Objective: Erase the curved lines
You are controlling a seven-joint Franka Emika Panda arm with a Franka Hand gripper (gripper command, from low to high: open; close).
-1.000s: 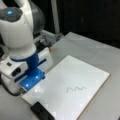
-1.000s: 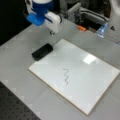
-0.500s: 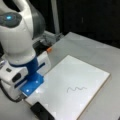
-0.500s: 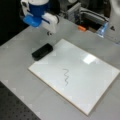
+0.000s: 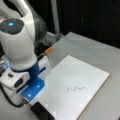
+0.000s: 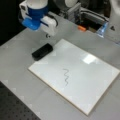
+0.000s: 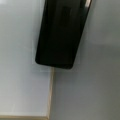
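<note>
Tool hovers near eraser (fingers hidden), curve lines (image 6: pixel 66 77) unerased

All three views are soft and blurred, the wrist view most of all. In a front view a bright patch of glare sits on the white board (image 6: pixel 87 58), lit from above, while the background (image 5: pixel 87 17) behind the tabletop (image 5: pixel 82 45) stays dark.

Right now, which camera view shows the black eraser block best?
The wrist view: the eraser block fills the upper middle of the frame beside the white board's corner. In both front views it is small, cut off by the frame in one, whole in another.
</note>
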